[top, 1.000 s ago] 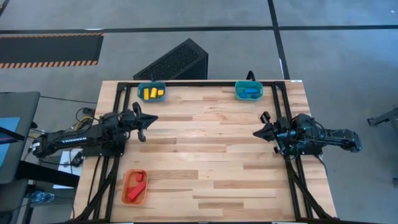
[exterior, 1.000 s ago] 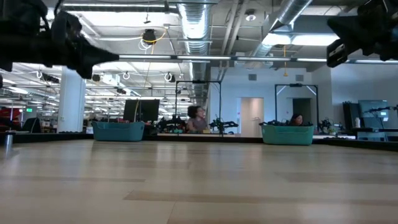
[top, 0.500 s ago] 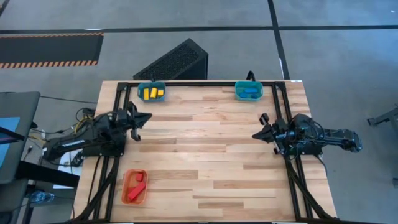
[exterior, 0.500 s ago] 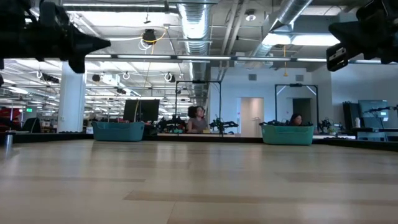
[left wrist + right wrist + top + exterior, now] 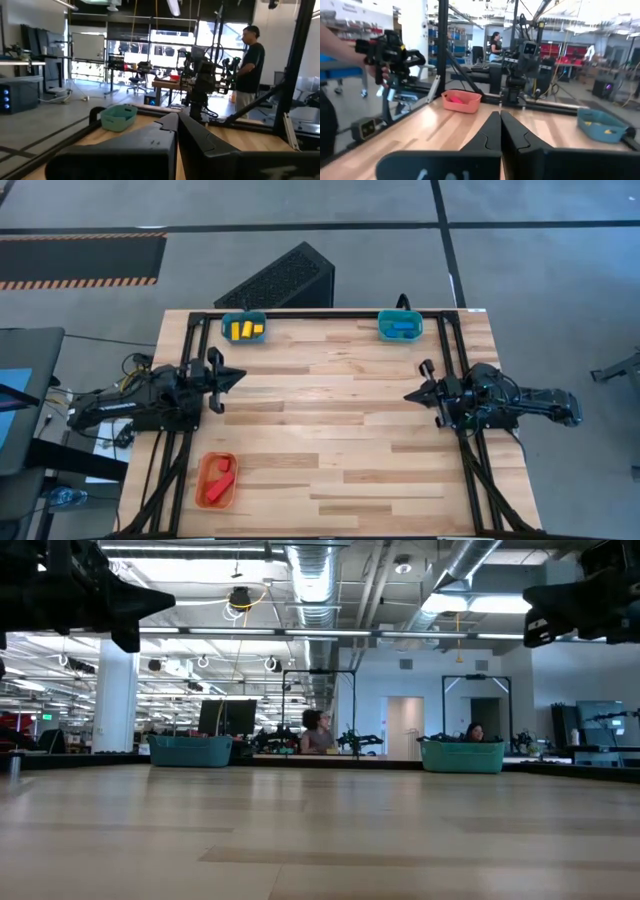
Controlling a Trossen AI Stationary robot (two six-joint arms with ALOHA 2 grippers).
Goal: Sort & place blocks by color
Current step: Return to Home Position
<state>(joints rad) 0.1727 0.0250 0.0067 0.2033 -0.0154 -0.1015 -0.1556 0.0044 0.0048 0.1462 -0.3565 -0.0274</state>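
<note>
The blocks lie sorted in three trays. Yellow blocks (image 5: 245, 330) sit in a teal tray (image 5: 226, 322) at the far left. Blue blocks (image 5: 402, 327) sit in a teal tray (image 5: 384, 320) at the far right. Red blocks (image 5: 218, 478) fill an orange tray (image 5: 203, 492) at the near left. My left gripper (image 5: 238, 376) is shut with nothing in it and hangs above the table's left side, pointing right. My right gripper (image 5: 408, 395) is shut with nothing in it and hangs above the right side, pointing left. In the wrist views both finger pairs (image 5: 177, 117) (image 5: 500, 115) are closed together.
A bare stretch of wooden tabletop (image 5: 330, 430) lies between the two grippers. A black frame (image 5: 320, 314) runs along the table's far edge and sides. A person stands beyond the right arm (image 5: 252, 55). A hand holds a gripper device (image 5: 390, 50) beside the table.
My left gripper has drawn back toward the table's left edge and stays shut. My right gripper has stayed in place and rolled a little about its own pointing line. The blocks and trays have not moved.
</note>
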